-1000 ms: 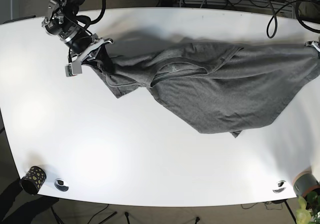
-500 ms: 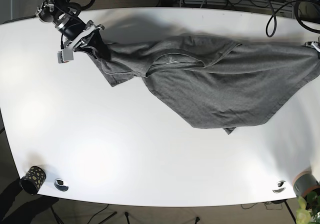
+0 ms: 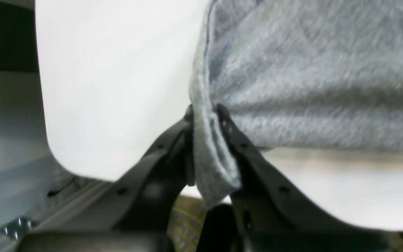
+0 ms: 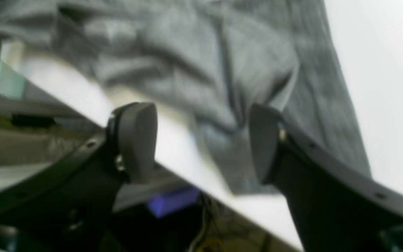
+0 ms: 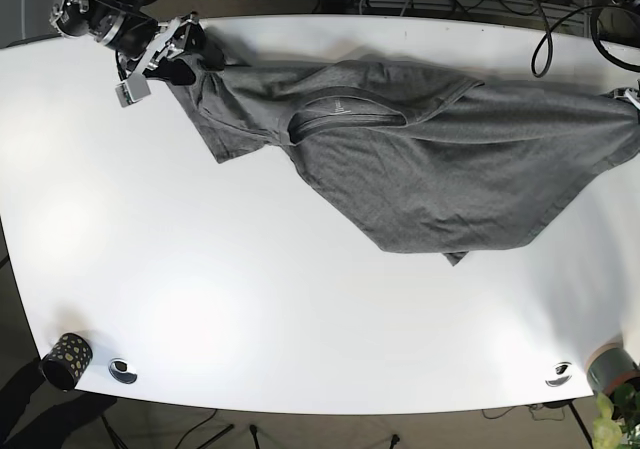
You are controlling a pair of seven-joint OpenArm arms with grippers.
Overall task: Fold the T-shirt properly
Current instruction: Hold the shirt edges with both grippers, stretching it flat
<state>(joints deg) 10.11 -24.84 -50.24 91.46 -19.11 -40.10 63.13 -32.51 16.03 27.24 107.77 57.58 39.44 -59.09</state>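
T-shirt (image 5: 420, 159): grey, lay stretched across far half of white table (image 5: 250, 309), rumpled. Left gripper (image 3: 206, 112) pinched hem at table edge. Right gripper (image 4: 201, 140) jaws stood wide apart, fabric between, ungripped. Step judged: spreading flat. Next: smooth, square before folding.

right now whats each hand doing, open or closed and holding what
Left hand: closed, pinching an edge of the T-shirt.
Right hand: open, fingers spread either side of the shirt fabric at the table edge, not clamped on it.
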